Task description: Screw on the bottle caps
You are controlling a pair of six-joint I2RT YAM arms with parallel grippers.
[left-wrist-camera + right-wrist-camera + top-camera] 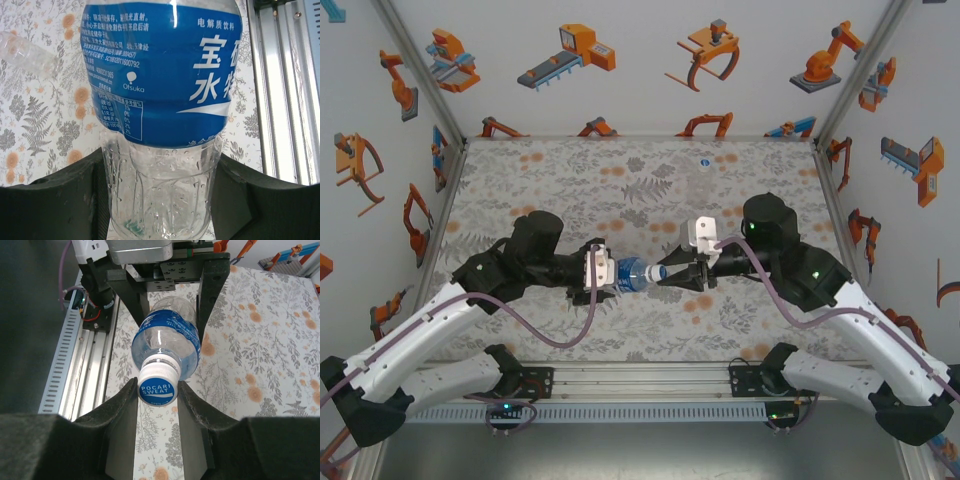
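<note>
Over the middle of the table (650,180), the blue-label bottle (632,272) is held sideways between both arms. The left pincer (604,272) is clamped round its body, and the right pincer (672,274) is pinched nearly closed on the white cap (158,385) sitting on the neck. Looks like the tightening step to me. Next move, I'd guess: the right wrist twists while the left holds firm.

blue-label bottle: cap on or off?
On. The white cap sits on the neck of the blue-label bottle, pinched by the right gripper. How tightly threaded: cannot tell.
</note>
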